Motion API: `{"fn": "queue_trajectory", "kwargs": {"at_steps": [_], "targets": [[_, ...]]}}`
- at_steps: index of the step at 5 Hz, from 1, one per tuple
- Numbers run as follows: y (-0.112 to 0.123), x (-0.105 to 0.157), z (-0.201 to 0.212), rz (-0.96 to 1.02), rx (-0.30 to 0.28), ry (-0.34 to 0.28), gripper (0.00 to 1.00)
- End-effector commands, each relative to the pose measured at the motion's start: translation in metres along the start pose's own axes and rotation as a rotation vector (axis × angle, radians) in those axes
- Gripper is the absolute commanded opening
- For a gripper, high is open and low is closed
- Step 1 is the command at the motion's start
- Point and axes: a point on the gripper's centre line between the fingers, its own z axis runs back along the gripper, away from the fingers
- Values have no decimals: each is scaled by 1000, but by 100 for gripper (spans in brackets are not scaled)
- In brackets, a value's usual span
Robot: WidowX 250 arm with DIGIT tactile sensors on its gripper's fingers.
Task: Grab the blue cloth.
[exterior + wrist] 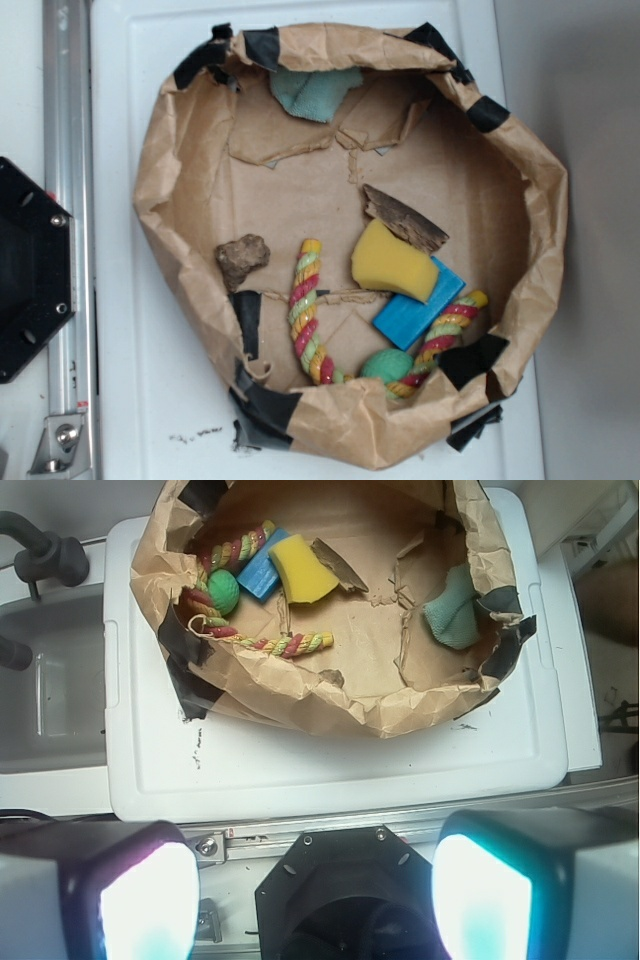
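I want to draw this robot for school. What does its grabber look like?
In the wrist view, the gripper shows two chunky dark grey fingers at the bottom edge. Each has a pale pad on its inner face that looks whitish with teal and pink tints. Between them sits a black angular mount with small silver screws. No cables on the gripper are visible.

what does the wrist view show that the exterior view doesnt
Only the wrist view shows the gripper, its two fingers wide apart, above the black base and well short of the bag; it also shows a grey tub beside the white lid.

Only the exterior view shows the whole brown rock, which the bag wall partly hides from the wrist.

Both show the paper bag on the white lid, with the blue cloth against its wall, apart from the yellow sponge, blue block, green ball, rope and bark.
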Motion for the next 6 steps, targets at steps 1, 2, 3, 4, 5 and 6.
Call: {"fn": "queue_trajectory", "kwargs": {"at_steps": [1, 2, 3, 4, 5, 6], "targets": [[0, 0, 0, 0, 0, 0, 100], [17, 45, -53, 220, 151, -36, 100], [28, 91, -88, 291, 158, -51, 100], [38, 118, -122, 465, 116, -54, 100], [48, 119, -141, 586, 141, -94, 100], [65, 110, -157, 835, 161, -147, 100]]}}
